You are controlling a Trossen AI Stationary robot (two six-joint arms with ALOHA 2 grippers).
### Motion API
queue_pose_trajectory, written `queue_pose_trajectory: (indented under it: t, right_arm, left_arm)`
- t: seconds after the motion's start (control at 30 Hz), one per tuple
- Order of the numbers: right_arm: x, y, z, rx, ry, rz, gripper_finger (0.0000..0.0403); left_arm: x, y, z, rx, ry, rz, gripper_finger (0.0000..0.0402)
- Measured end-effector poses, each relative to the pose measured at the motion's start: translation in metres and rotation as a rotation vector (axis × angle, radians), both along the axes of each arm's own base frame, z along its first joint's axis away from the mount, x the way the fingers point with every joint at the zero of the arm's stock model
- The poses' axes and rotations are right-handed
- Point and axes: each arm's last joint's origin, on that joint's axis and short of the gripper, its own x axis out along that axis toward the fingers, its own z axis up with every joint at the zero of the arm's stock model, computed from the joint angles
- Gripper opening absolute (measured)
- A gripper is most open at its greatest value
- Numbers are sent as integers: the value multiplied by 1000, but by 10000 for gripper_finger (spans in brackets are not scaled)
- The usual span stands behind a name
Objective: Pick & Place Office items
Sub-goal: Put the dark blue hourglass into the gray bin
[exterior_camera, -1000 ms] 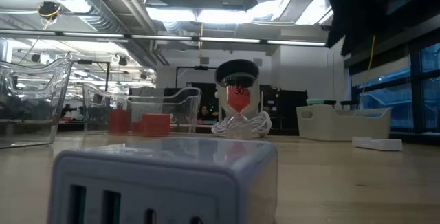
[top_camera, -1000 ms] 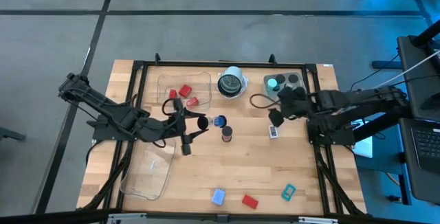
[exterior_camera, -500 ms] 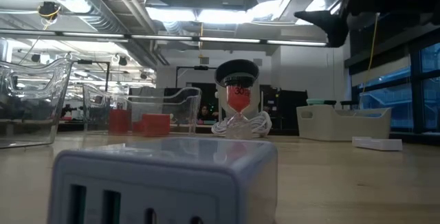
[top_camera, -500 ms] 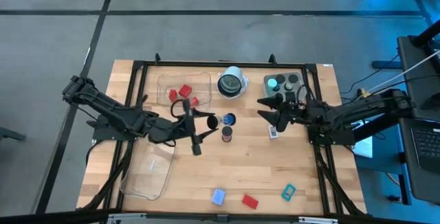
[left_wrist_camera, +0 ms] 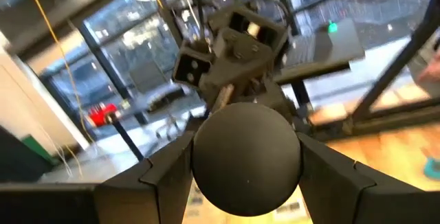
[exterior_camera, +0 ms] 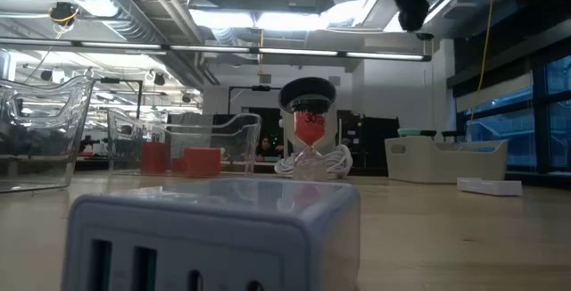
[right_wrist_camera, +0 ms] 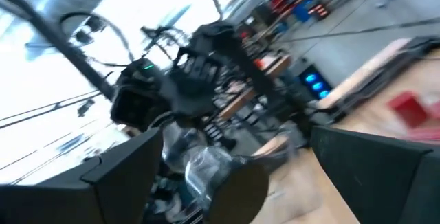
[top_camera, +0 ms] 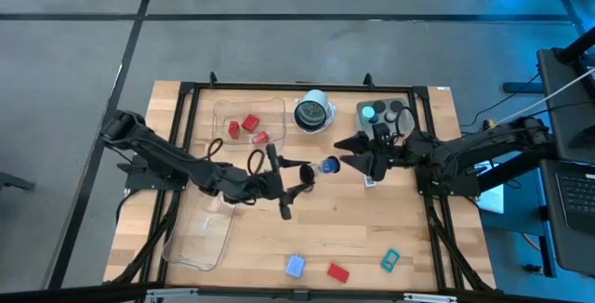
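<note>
My left gripper reaches level over the table's middle, shut on a small black round piece whose blue end points toward the table's right. My right gripper stands open just right of that piece, level and facing it, with nothing between its fingers. In the right wrist view its two fingers stand wide apart, with the left gripper beyond them. Red blocks lie in a clear tray at the far left. A pale-blue rectangle, a red block and a teal rectangle lie by the near edge. My left gripper pinches the black round piece by its two sides between its two fingers. The fingers come level from the table's left. The piece is lifted clear of the table, its blue end out past the fingertips toward my right gripper.
A round white-rimmed object stands at the far middle. A tray with a teal cap and black cylinders sits far right. Another clear tray lies near left. A small white piece lies under my right arm. A pale block fills the low view's front.
My left gripper has travelled toward the table's right edge with the blue-ended piece, keeping its height and rolling about its own line. My right gripper has tipped up from pointing down to level and now faces the left one, staying open.
</note>
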Motion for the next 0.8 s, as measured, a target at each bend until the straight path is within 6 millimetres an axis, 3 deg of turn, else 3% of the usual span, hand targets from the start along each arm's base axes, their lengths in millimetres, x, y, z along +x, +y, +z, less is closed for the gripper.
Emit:
queue_pose_trajectory:
  t: [0.37, 0.8]
  right_arm:
    - [19, 21, 9, 12, 8, 95, 372]
    - [20, 32, 18, -90, -23, 117, 361]
  left_arm:
    - [6, 2, 6, 99, -79, -52, 221]
    - [7, 3, 6, 127, -75, -45, 221]
